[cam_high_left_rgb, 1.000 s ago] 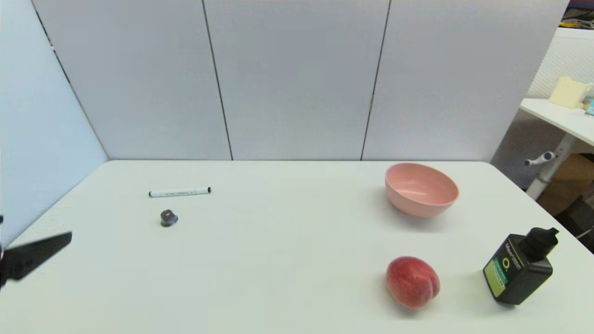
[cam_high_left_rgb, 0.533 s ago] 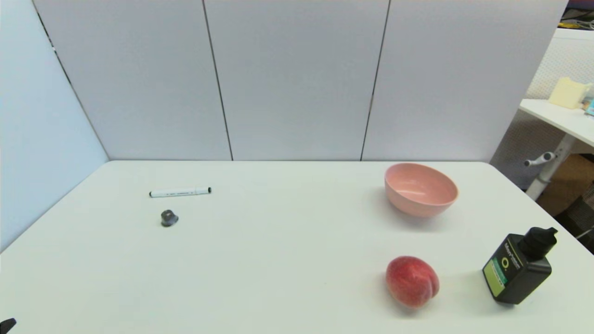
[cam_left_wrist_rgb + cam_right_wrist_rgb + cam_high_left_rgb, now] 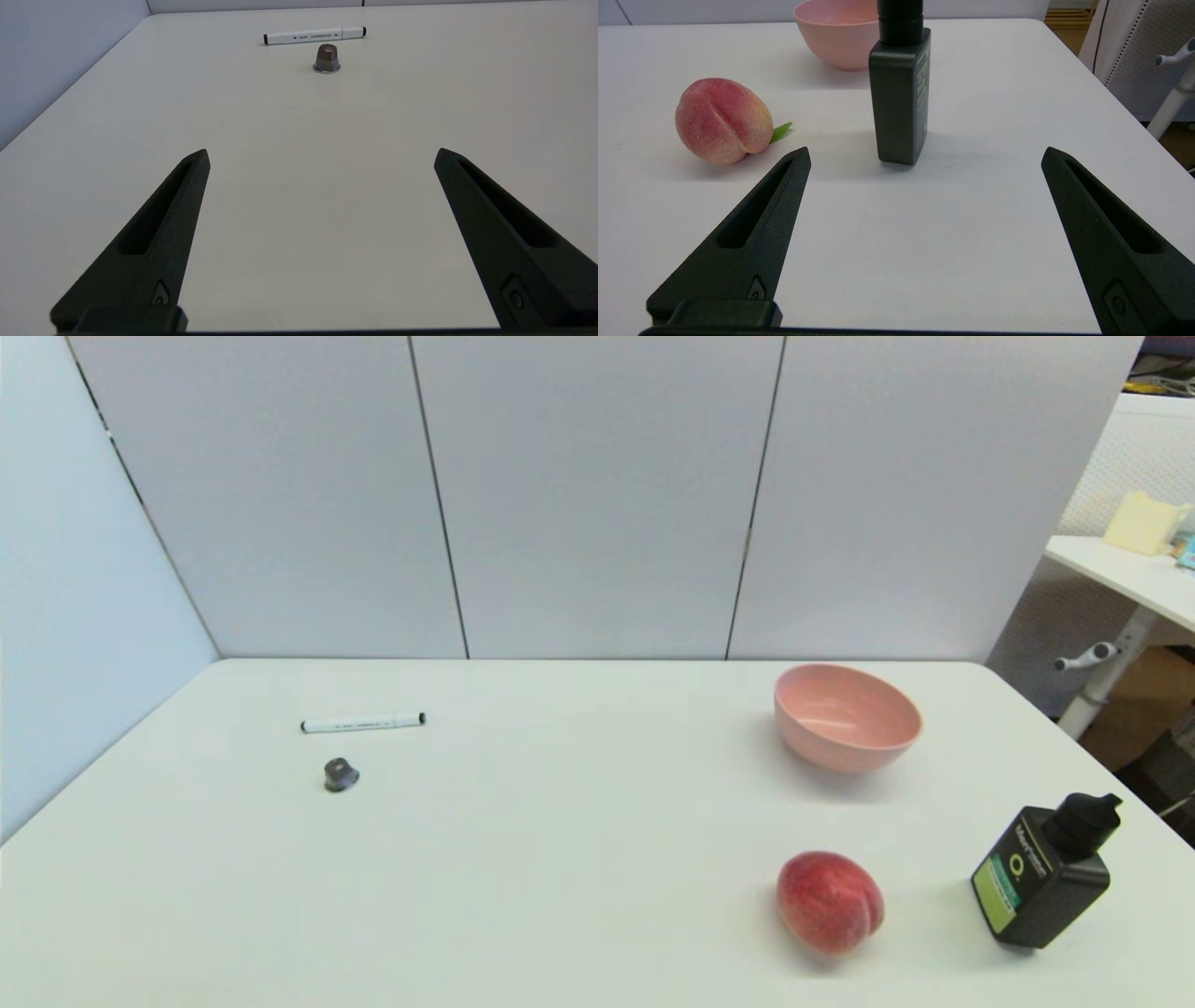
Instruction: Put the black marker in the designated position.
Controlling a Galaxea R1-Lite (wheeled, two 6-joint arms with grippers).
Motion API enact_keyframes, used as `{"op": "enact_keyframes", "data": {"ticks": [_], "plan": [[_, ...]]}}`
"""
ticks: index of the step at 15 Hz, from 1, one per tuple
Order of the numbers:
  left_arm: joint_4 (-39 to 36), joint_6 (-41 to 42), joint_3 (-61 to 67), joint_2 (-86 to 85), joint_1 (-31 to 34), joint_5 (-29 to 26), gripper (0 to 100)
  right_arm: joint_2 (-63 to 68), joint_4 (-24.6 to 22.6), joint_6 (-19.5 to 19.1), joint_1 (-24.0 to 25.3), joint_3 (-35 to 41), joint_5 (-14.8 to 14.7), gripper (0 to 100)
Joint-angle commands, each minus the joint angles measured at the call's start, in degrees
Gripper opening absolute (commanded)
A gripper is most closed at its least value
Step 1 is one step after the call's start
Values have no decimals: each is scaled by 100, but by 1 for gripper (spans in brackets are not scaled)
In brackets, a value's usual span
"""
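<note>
head view no longer shows the left gripper (image 3: pixel 321 156), withdrawn toward 7 o'clock, fingers spread, empty; black marker (image 3: pixel 362 722) lies released at 10 o'clock, placement likely finished.

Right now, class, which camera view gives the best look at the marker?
The left wrist view: the marker lies flat beyond the grey knob, with its print and black tips plain. The head view shows it smaller, on the table's left side. The right wrist view misses it.
</note>
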Motion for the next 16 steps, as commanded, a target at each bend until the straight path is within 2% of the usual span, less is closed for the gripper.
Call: {"op": "enact_keyframes", "data": {"ticks": [1,16], "plan": [[-3,-20,5,-52,-2,-3,100,7,-5,2,-2,0,4,100],[-3,-20,5,-52,-2,6,100,7,-5,-42,-2,0,-5,100]]}}
